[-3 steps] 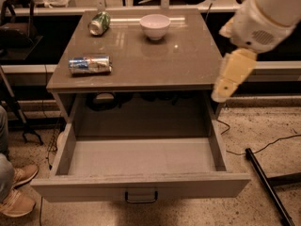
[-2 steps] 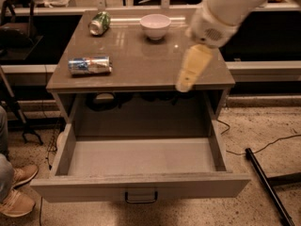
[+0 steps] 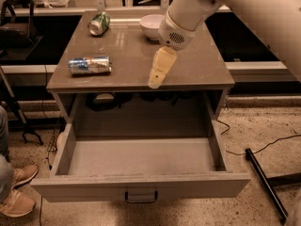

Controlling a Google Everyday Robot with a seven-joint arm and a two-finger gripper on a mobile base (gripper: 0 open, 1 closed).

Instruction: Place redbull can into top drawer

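The redbull can [image 3: 90,65] lies on its side by the worktop's [image 3: 197,65] left edge, toward the front-left corner, with nothing touching it. The top drawer [image 3: 141,185] stands pulled out below the front edge and looks empty, so it seems ready to receive the can. The arm [image 3: 193,8] has swung leftward: a second ago it hung off the front-right corner, and now the gripper [image 3: 154,81] points down over the middle of the front edge, still well apart from the can. It carries nothing, and I cannot tell whether it is released or clenched. The reach appears underway, with the pick not yet begun. The white bowl [image 3: 153,25] and green can [image 3: 99,23] along the back edge have stayed put.
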